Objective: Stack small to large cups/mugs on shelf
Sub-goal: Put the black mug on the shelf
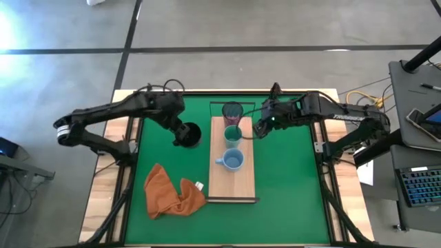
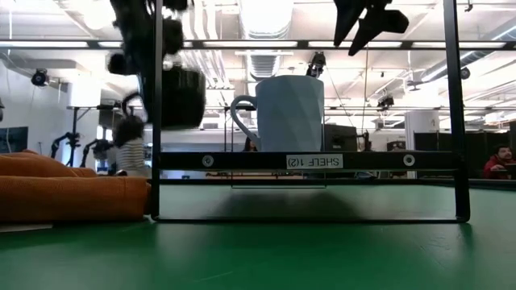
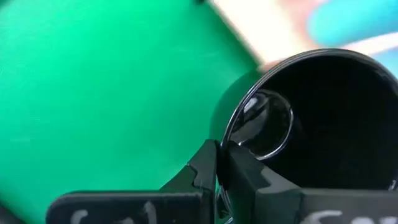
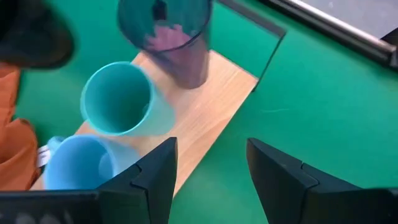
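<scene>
The black mug hangs in my left gripper, just left of the shelf. On the light-wood shelf stand the dark purple cup at the far end, the teal cup and the light blue mug, in a row. My right gripper is open and empty, raised beside the shelf's right edge near the teal cup. The right wrist view shows the purple cup, the teal cup and the blue mug beyond its spread fingers. My left gripper pinches the black mug's rim, one finger inside the mug and one outside its wall. The fingers come from above, pointing down. The mug hangs upright below them, lifted clear of the table and above shelf height.
An orange cloth lies crumpled on the green mat left of the shelf's near end. The shelf's black wire frame rises at its ends. Bare board shows at the shelf's near end.
</scene>
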Robot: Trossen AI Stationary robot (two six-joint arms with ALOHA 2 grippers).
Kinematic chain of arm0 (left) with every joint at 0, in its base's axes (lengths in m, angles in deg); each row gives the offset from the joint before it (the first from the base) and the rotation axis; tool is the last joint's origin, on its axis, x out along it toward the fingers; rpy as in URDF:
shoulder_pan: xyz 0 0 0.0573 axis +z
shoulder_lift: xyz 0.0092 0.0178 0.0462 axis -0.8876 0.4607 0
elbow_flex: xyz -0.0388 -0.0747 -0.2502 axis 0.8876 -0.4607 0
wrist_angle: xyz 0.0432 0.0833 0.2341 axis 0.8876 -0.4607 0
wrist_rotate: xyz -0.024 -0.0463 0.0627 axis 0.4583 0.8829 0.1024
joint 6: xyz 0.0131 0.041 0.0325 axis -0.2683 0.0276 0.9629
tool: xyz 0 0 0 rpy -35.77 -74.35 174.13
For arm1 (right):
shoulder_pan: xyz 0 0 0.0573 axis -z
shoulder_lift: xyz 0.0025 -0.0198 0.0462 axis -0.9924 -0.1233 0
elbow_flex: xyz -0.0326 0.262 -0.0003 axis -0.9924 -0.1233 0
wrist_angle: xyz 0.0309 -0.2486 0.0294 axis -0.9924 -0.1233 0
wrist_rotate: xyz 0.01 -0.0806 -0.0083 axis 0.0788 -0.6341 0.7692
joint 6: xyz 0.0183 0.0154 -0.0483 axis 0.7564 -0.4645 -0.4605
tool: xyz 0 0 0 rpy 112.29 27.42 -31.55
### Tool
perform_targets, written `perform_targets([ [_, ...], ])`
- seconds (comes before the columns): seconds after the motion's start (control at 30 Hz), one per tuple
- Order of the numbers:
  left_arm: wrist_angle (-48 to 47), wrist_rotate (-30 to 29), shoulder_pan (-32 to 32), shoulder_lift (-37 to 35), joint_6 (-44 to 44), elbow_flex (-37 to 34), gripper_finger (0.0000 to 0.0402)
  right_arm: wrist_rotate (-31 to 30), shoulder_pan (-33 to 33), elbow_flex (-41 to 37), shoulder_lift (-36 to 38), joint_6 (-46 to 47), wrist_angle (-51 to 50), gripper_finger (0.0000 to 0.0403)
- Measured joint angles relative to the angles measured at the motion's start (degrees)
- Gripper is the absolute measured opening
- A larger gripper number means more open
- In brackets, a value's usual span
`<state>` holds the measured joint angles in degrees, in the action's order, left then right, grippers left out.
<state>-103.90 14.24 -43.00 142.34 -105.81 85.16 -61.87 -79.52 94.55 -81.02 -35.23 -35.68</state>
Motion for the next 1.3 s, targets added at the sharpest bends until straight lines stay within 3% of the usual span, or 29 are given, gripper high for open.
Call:
perform_targets([
  [0.27, -0.2, -0.2, -11.5, -1.7, -8.9, 5.4, 0.0000, 2.1, 6.3, 0.0, 0.0, -5.7, -0.1, 0.0185],
  [0.67, -1.1, -0.1, -24.5, 5.0, -9.0, 11.7, 0.0000, 1.7, 8.4, 0.0, 0.3, -4.6, -0.2, 0.0185],
  [1.03, 9.1, -0.7, -30.9, 11.8, -17.9, 11.7, 0.0000, 1.9, 6.8, 0.0, 0.4, -6.1, -0.6, 0.0185],
  [1.3, 9.0, -1.2, -32.4, 19.8, -19.9, 16.1, 0.0000, -0.3, 1.1, 0.0, 3.5, -4.0, -2.5, 0.0185],
])
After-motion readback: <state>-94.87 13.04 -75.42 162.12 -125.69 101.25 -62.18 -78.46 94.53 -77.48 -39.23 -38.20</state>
